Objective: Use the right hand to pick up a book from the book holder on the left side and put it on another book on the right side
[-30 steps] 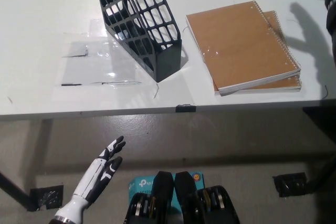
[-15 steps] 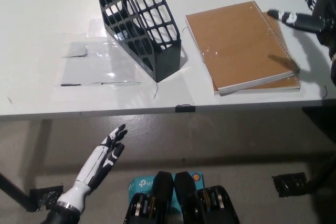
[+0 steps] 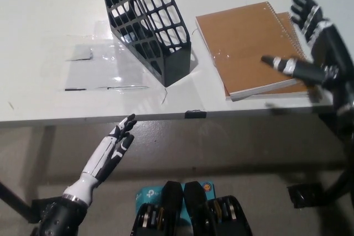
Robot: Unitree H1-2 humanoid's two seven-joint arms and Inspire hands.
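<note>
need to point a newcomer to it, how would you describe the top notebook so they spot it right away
On the white table, look right of the black lattice book holder to the stack of two brown notebooks. The top notebook is the fully visible brown cover with spiral binding along its right edge; the lower notebook only peeks out beneath it.

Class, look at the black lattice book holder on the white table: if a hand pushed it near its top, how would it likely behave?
The black lattice plastic book holder would probably tip rather than slide: it stands tall on a narrow base. Its open grid walls suggest it is light, and it looks empty, so little weight steadies it. It likely stays stiff, keeping its shape.
</note>
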